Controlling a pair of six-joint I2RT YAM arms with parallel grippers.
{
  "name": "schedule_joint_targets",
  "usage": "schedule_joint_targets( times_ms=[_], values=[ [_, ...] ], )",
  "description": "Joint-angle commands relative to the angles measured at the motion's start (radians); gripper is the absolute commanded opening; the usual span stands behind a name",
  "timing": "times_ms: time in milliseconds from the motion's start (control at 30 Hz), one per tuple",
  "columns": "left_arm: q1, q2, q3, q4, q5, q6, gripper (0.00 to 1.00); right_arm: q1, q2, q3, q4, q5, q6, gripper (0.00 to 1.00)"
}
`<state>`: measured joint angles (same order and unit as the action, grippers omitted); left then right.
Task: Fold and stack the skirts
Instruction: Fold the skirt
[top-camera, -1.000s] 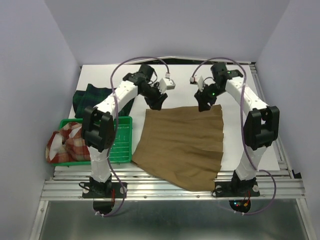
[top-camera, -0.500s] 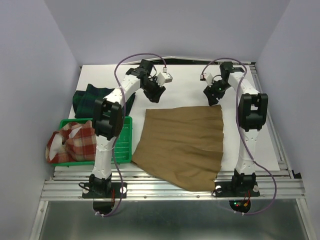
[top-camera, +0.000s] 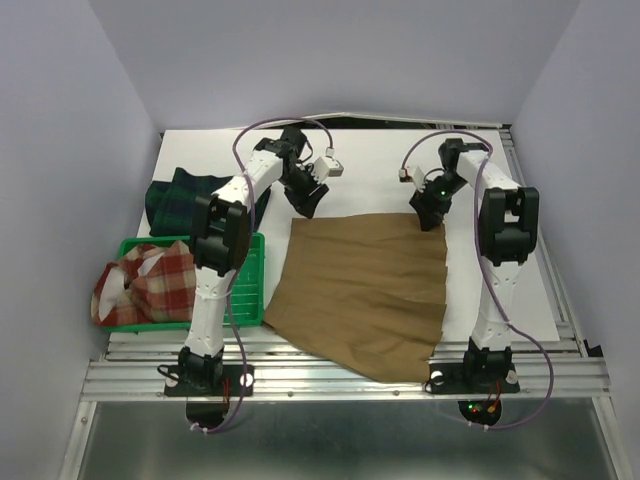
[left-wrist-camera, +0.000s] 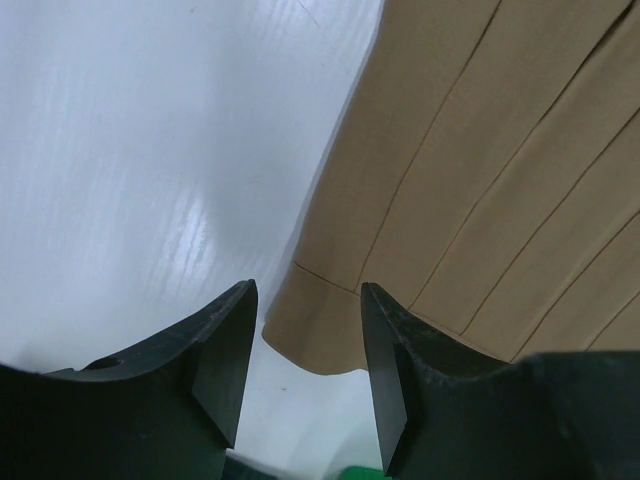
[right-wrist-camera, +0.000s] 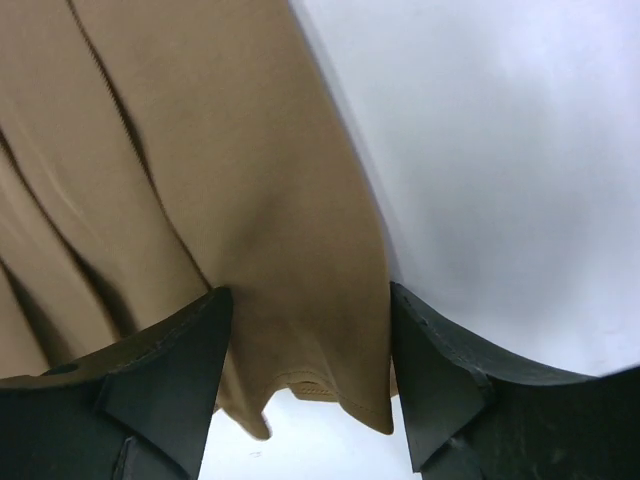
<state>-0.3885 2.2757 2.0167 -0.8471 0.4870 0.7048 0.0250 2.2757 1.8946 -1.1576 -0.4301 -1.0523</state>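
Top external: tan skirt (top-camera: 360, 295) lay flat on table (top-camera: 380, 160). Left gripper (top-camera: 308, 207) and right gripper (top-camera: 431, 218) hung over its far corners, jaws apart, empty. Cloth looked soft, light, floppy; best pinched at those corners.

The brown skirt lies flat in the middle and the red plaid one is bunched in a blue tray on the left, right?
The tray is green, not blue, as the top external view shows. The brown skirt does lie flat in the middle, the red plaid one bunched in that tray on the left.
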Motion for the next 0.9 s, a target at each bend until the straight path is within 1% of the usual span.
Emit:
schedule_joint_targets(
  times_ms=[0,67,100,200,233,267,300,400,433,467,500,567,600,633,700,767,867],
  values=[
    [0.007,0.008,0.007,-0.089,0.044,0.056,0.57,-0.01,-0.005,-0.08,-0.08,0.013,-0.012,0.66],
    [0.007,0.016,0.005,-0.101,0.039,0.062,0.56,-0.01,-0.007,-0.098,-0.064,0.017,0.001,0.64],
    [0.007,0.021,0.004,-0.104,0.036,0.062,0.55,-0.01,-0.007,-0.1,-0.057,0.021,0.006,0.6],
    [0.008,0.042,0.002,-0.102,0.01,0.052,0.53,-0.01,0.002,-0.101,-0.028,0.031,0.026,0.52],
    [0.007,0.05,0.001,-0.099,0.001,0.038,0.5,-0.01,0.002,-0.101,-0.018,0.037,0.031,0.5],
    [0.007,0.053,-0.003,-0.083,-0.01,0.029,0.48,-0.01,0.004,-0.1,0.001,0.04,0.043,0.44],
    [0.007,0.056,-0.01,-0.072,-0.028,0.018,0.46,-0.01,0.005,-0.098,0.012,0.051,0.051,0.4],
    [0.007,0.062,-0.009,-0.044,-0.05,-0.007,0.34,-0.01,0.019,-0.08,0.056,0.076,0.092,0.14],
    [0.007,0.068,-0.004,-0.04,-0.05,-0.014,0.28,-0.01,0.025,-0.059,0.077,0.094,0.101,0.06],
    [0.007,0.07,0.0,-0.037,-0.051,-0.021,0.25,-0.01,0.03,-0.043,0.085,0.102,0.122,0.01],
    [0.007,0.071,0.011,-0.027,-0.056,-0.031,0.19,-0.01,0.039,-0.01,0.096,0.116,0.136,0.01],
    [0.007,0.071,0.028,-0.006,-0.065,-0.056,0.14,-0.01,0.045,0.027,0.137,0.128,0.181,0.01],
    [0.007,0.071,0.049,0.018,-0.073,-0.073,0.05,-0.01,0.048,0.064,0.178,0.151,0.208,0.01],
    [0.008,0.07,0.06,0.028,-0.074,-0.086,0.0,-0.01,0.05,0.087,0.196,0.162,0.224,0.01],
    [0.011,0.068,0.089,0.054,-0.087,-0.138,0.0,-0.019,0.057,0.136,0.234,0.178,0.25,0.01],
    [0.016,0.065,0.131,0.083,-0.09,-0.157,0.0,-0.029,0.085,0.239,0.266,0.2,0.276,0.01],
    [0.016,0.035,0.137,0.163,-0.129,-0.195,0.0,-0.039,0.132,0.358,0.288,0.234,0.288,0.01]
  ],
)
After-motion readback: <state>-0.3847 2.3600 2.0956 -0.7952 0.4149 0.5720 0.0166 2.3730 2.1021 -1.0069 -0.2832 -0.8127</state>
